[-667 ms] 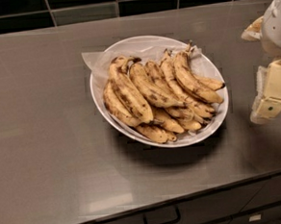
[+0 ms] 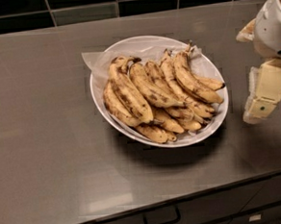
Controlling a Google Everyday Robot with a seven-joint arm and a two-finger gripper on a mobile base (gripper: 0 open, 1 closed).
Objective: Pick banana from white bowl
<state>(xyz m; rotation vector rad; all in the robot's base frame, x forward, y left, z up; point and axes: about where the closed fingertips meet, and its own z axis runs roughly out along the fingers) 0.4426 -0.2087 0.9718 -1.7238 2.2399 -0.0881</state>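
Note:
The white bowl sits mid-counter, lined with crinkled white paper and heaped with several speckled yellow bananas. The banana, long with a thin dark stem pointing to the back, lies on the right side of the heap. My gripper hangs at the right edge of the view, just right of the bowl's rim and above the counter. It is open and empty. One cream finger points down and left, and the other shows behind the white wrist.
The grey counter runs to a dark tiled wall at the back. Its front edge drops to drawers with a dark handle. A small dark spot sits at the far left edge.
The gripper has edged slightly left toward the bowl. The bowl and bananas have not moved.

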